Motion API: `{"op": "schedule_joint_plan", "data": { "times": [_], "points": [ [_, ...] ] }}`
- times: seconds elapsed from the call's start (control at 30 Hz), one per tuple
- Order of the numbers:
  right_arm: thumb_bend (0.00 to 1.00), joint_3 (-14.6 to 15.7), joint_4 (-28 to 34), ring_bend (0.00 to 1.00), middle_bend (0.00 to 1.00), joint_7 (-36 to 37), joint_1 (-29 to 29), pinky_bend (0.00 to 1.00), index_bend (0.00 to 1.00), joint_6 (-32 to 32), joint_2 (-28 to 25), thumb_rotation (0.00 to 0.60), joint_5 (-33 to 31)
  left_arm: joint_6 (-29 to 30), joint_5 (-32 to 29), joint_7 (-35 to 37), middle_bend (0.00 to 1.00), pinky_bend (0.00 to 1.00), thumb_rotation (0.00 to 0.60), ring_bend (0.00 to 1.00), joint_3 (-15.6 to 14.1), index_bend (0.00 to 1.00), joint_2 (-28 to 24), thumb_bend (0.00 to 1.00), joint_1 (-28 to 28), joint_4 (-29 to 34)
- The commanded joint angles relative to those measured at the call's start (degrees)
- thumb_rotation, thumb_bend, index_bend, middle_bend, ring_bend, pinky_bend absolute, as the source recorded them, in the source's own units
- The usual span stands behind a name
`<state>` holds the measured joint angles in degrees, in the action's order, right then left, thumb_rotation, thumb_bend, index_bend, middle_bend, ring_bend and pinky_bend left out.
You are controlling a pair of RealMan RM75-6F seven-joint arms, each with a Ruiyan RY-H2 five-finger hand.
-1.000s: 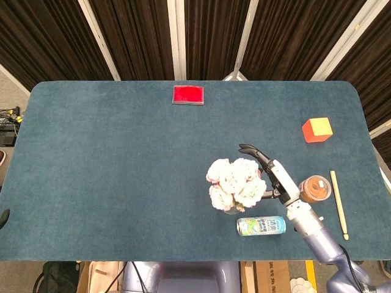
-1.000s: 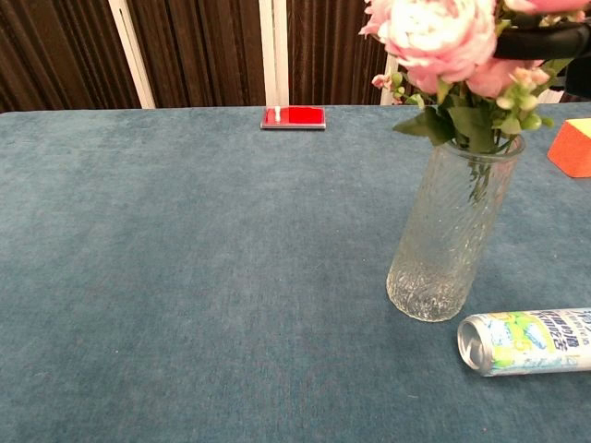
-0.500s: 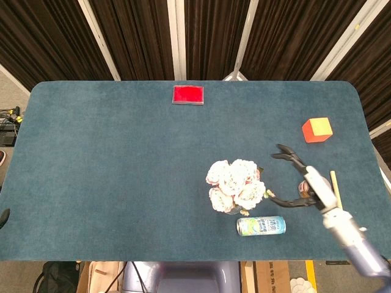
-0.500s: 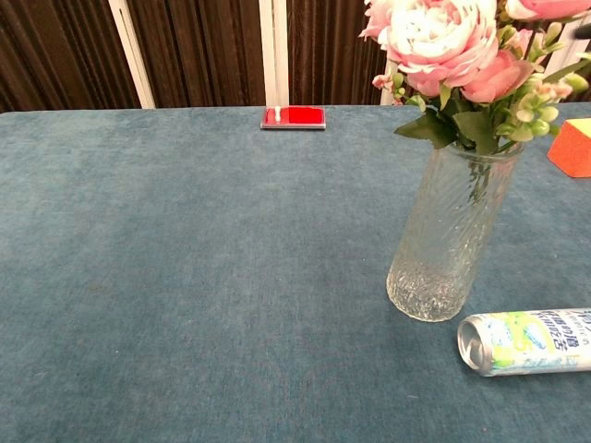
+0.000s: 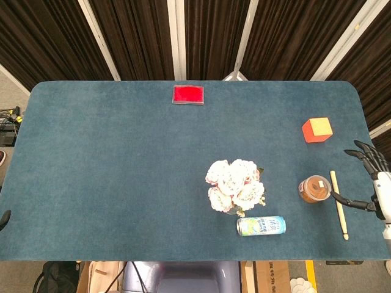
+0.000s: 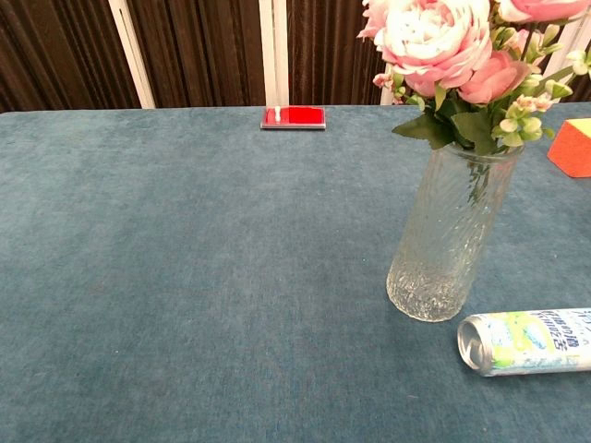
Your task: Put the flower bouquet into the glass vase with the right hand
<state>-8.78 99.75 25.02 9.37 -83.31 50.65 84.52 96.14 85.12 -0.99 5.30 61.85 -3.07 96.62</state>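
The flower bouquet (image 5: 235, 185), pale pink and white blooms with green leaves, stands upright in the glass vase (image 6: 452, 238). In the chest view the bouquet (image 6: 441, 46) spreads above the vase rim, its stems inside the ribbed glass. From above the blooms hide the vase. My right hand (image 5: 374, 183) is at the far right edge of the head view, well away from the bouquet, fingers spread and holding nothing. It does not show in the chest view. Only a fingertip of my left hand shows, at the left edge of the head view.
A drink can (image 5: 261, 226) lies on its side just in front of the vase, also seen as the can (image 6: 526, 341). A brown cup (image 5: 314, 188) and a wooden stick (image 5: 339, 204) lie near my right hand. An orange cube (image 5: 317, 130) and a red box (image 5: 188, 94) sit farther back.
My right hand has let go of the bouquet and drawn back to the right, from beside the flowers to the table's right edge. The bouquet stays in the vase.
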Motion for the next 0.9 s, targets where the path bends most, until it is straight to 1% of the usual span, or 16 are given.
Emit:
{"op": "schedule_joint_plan", "data": {
  "times": [0.03,0.07,0.17,0.27,0.4,0.6,0.9],
  "points": [
    [0.16,5.04,-2.30,0.03,0.11,-19.52,-5.24,0.00,0.16,-8.03,6.55,0.600,3.19,-0.01,-0.07,0.20,0.00,0.06,0.600,0.00,0.04,0.15,-0.02,0.35,0.01,-0.06],
    [0.16,6.14,-2.16,0.03,0.11,-20.98,-5.39,0.00,0.15,-7.15,6.41,0.600,4.01,-0.03,-0.16,0.37,0.00,0.06,0.600,0.00,0.10,0.15,-0.06,0.35,0.02,-0.08],
    [0.16,8.22,-2.11,0.03,0.10,-26.36,-5.38,0.00,0.14,-4.83,7.16,0.600,5.39,-0.27,-0.26,0.65,0.00,0.06,0.600,0.00,0.29,0.14,-0.21,0.35,0.24,-0.38],
    [0.16,9.08,-1.65,0.03,0.09,-28.60,-5.38,0.00,0.14,-3.11,8.39,0.600,5.15,-1.43,-0.13,1.13,0.00,0.06,0.600,0.00,0.15,0.14,-0.51,0.35,0.80,-0.85],
    [0.15,8.86,-2.06,0.03,0.09,-30.45,-5.10,0.00,0.14,-1.72,9.66,0.600,3.93,-2.93,1.47,1.39,0.00,0.06,0.600,0.00,-0.42,0.14,-0.62,0.35,1.91,-1.47],
    [0.16,8.25,-2.85,0.03,0.09,-31.90,-5.55,0.00,0.14,-3.20,10.90,0.600,4.39,-4.77,2.86,1.07,0.00,0.06,0.600,0.00,-1.56,0.14,-0.73,0.35,2.82,-1.84],
    [0.16,6.83,-5.76,0.03,0.09,-31.80,-6.50,0.00,0.14,-7.04,12.95,0.600,5.58,-4.47,3.74,1.08,0.00,0.06,0.600,0.00,-2.18,0.14,-0.97,0.35,2.80,-1.35]
  ]
}}
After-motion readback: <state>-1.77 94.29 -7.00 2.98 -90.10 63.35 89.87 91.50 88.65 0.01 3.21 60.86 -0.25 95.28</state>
